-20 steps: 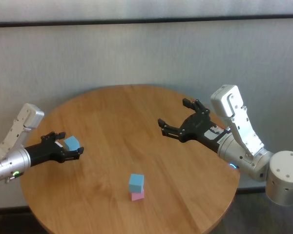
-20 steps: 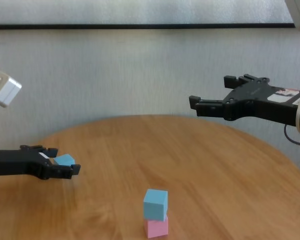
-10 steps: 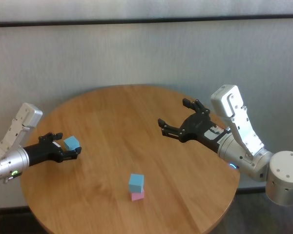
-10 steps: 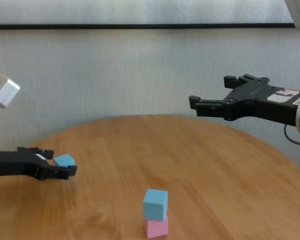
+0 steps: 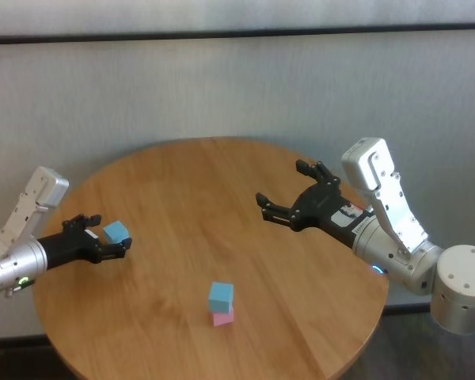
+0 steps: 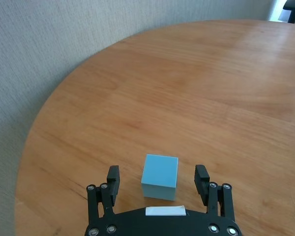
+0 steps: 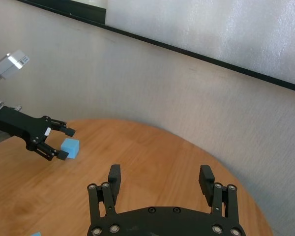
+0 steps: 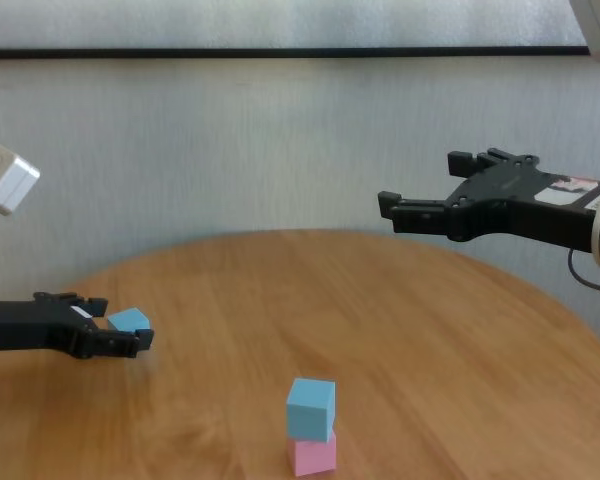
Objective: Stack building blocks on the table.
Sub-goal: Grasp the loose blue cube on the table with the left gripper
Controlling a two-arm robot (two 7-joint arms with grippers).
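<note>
A light blue block (image 5: pixel 221 297) sits on top of a pink block (image 5: pixel 223 318) near the front of the round wooden table (image 5: pixel 206 190); the stack also shows in the chest view (image 8: pixel 311 405). A second light blue block (image 5: pixel 116 232) rests on the table at the left, also seen in the left wrist view (image 6: pixel 160 176). My left gripper (image 5: pixel 105 237) is open around it, fingers on both sides with gaps. My right gripper (image 5: pixel 287 194) is open and empty, held above the table's right side.
A pale textured wall (image 5: pixel 222 87) stands behind the table. The table's rim curves close to the left block (image 6: pixel 29 147). Bare tabletop lies between the stack and both arms.
My left gripper has drawn back a little to the left, and the blue block still sits on the table between open fingers. The right arm and the stack have not moved.
</note>
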